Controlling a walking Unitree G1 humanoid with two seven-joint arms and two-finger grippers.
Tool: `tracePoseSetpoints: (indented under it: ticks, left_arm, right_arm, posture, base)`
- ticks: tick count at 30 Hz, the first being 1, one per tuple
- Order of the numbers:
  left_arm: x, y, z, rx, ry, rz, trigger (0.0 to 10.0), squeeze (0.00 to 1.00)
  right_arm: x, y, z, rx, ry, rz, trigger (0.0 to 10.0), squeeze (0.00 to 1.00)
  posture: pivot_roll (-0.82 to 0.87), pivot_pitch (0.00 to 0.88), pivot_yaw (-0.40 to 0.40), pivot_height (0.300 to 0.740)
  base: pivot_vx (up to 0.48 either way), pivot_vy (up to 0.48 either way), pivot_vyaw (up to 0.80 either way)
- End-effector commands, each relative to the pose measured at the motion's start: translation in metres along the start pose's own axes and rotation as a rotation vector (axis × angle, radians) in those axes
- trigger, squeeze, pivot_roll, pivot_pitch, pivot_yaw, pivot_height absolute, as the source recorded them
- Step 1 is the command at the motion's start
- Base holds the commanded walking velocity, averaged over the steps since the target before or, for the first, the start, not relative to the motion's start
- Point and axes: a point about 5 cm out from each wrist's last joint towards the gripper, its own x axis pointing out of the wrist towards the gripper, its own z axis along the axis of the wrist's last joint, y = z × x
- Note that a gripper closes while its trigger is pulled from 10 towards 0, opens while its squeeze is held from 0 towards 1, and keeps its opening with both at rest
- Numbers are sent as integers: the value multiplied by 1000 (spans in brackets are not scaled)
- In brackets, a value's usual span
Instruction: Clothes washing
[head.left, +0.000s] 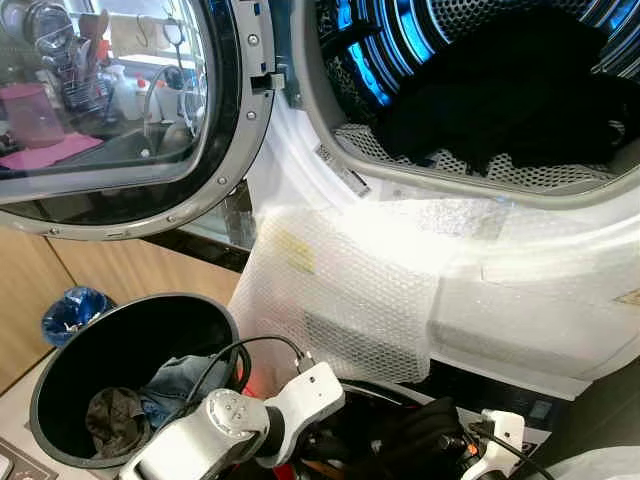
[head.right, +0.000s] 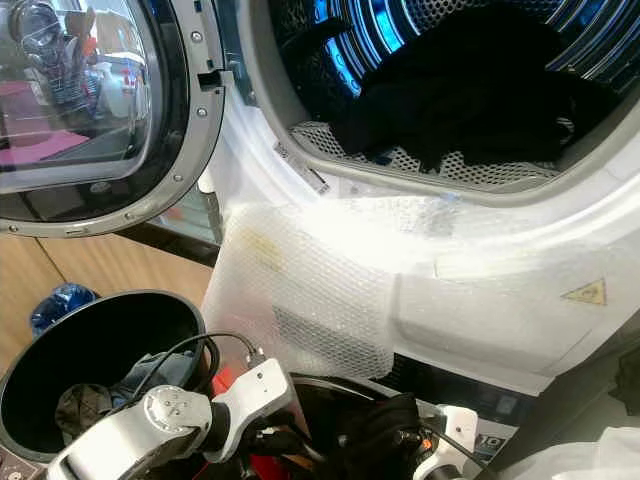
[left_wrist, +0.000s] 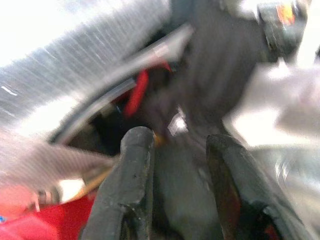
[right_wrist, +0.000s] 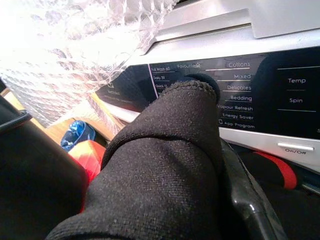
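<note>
The tumble dryer's drum (head.left: 370, 140) stands open above me with a heap of black clothes (head.left: 520, 90) inside. Low in front, my right gripper (right_wrist: 200, 130) is shut on a black garment (right_wrist: 160, 180) that drapes over its fingers; one black finger (right_wrist: 245, 200) shows beside the cloth. The same garment (head.left: 410, 440) hangs between my two wrists. My left gripper (left_wrist: 180, 145) is close by, blurred, its fingers (left_wrist: 130, 185) apart with dark cloth just beyond them. A black round bin (head.left: 60, 350) at lower left holds a few crumpled clothes (head.left: 150, 395).
The round glass door (head.left: 110, 100) swings open to the left. Bubble wrap (head.left: 340, 290) covers the machine's white front. A second machine's control panel (right_wrist: 250, 90) lies just beyond the right gripper. A blue bag (head.left: 70, 312) sits by the wooden cabinet.
</note>
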Motion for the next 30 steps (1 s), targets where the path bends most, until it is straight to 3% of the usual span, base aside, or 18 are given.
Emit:
tracePoseSetpoints:
  ticks: [1, 2, 4, 5, 7, 8, 12, 17, 20, 21, 22, 24, 26, 28, 29, 30]
  left_arm:
    - [-4, 13, -2, 13, -20, 102, 10000, 1000]
    - [-8, 23, 1, 15, -87, 196, 10000, 1000]
    - [-14, 29, 5, 7, -157, 249, 10000, 1000]
    - [-19, 31, 6, -2, -193, 267, 10000, 0]
    - [-27, 36, 6, 32, -232, 321, 10000, 0]
    - [-36, 42, 2, 93, -243, 407, 10000, 0]
    - [-59, 56, 3, 144, -315, 644, 10000, 0]
    - [-95, 67, -28, 68, -300, 936, 10000, 0]
    - [-100, 71, -36, 44, -281, 982, 10000, 0]
    - [-104, 78, -45, 42, -256, 1034, 10000, 0]
    - [-104, 78, -45, 42, -256, 1034, 10000, 0]
    - [-102, 81, -50, 75, -231, 1016, 10000, 0]
    - [-101, 81, -52, 88, -222, 1010, 10000, 0]
    - [-100, 84, -57, 76, -207, 1013, 10000, 0]
    - [-100, 84, -57, 76, -207, 1013, 10000, 0]
    - [-98, 85, -59, 75, -203, 1016, 10000, 0]
  right_arm:
    - [-1, 1, 1, -6, -5, 16, 0, 0]
    - [-1, 2, 2, -9, -5, 40, 0, 0]
    - [-1, 4, 4, -14, -2, 74, 0, 0]
    - [-1, 5, 4, -21, 2, 95, 0, 0]
    - [-3, 8, 3, -43, 19, 136, 0, 0]
    - [-5, 12, 0, -64, 41, 190, 0, 0]
    - [-13, 17, -10, -83, 112, 277, 0, 0]
    - [-32, 29, -25, -112, 220, 408, 0, 0]
    - [-38, 34, -25, -147, 241, 447, 0, 0]
    - [-48, 52, -12, -212, 247, 571, 0, 0]
    - [-48, 52, -12, -212, 247, 571, 0, 0]
    - [-62, 79, 11, -282, 232, 759, 0, 0]
    - [-62, 84, 17, -305, 229, 788, 0, 0]
    - [-55, 107, 55, -372, 138, 881, 0, 0]
    - [-55, 107, 55, -372, 138, 881, 0, 0]
    - [-48, 143, 103, -395, -4, 1015, 0, 0]
  posture:
    - [-4, 0, 65, 740]
    - [-4, 0, 66, 740]
    - [-7, 0, 68, 740]
    - [-7, 0, 68, 740]
    - [-10, 0, 69, 740]
    - [-14, 0, 73, 740]
    - [-7, 0, 74, 740]
    - [13, 0, 64, 740]
    - [21, 0, 59, 740]
    - [11, 0, 60, 740]
    - [11, 0, 60, 740]
    - [-3, 0, 63, 740]
    - [-14, 0, 66, 740]
    - [-23, 0, 69, 740]
    - [-23, 0, 69, 740]
    - [-23, 0, 69, 740]
  base:
    - [0, 0, 0]
    - [0, 0, 0]
    - [0, 0, 0]
    - [0, 0, 0]
    - [0, 0, 0]
    - [0, 0, 0]
    - [0, 0, 0]
    - [0, 0, 0]
    - [0, 0, 0]
    - [0, 0, 0]
    - [0, 0, 0]
    - [0, 0, 0]
    - [0, 0, 0]
    - [0, 0, 0]
    - [0, 0, 0]
    - [0, 0, 0]
